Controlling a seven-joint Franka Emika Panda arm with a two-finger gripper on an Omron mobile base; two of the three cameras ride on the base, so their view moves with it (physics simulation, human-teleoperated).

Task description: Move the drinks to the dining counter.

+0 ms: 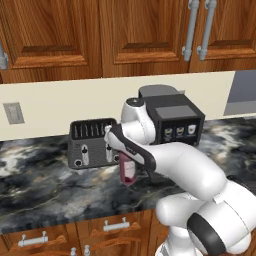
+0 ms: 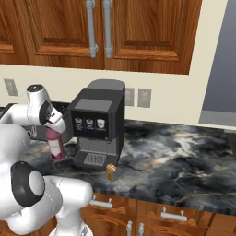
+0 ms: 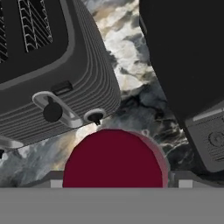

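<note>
The maroon-pink bottle [image 1: 129,173] [image 2: 56,146] stands upright on a black-and-grey marbled counter [image 1: 40,180] [image 2: 184,161] along the wall, between a toaster and a coffee machine. I cannot tell whether this is the dining counter. My gripper [image 1: 125,162] [image 2: 52,136] [image 3: 116,183] reaches down over the bottle's top, a finger on each side. The dark red cap [image 3: 113,159] sits right under the hand camera. Whether the fingers press the bottle is hidden. A small orange-yellow carton [image 2: 110,172] stands near the counter's front edge, before the coffee machine.
A dark toaster [image 1: 92,142] [image 3: 43,65] stands close to one side of the bottle. A black coffee machine [image 1: 175,120] [image 2: 99,124] [image 3: 188,65] is close on the other. Wooden cabinets hang above, and drawers with silver handles [image 1: 116,226] lie below.
</note>
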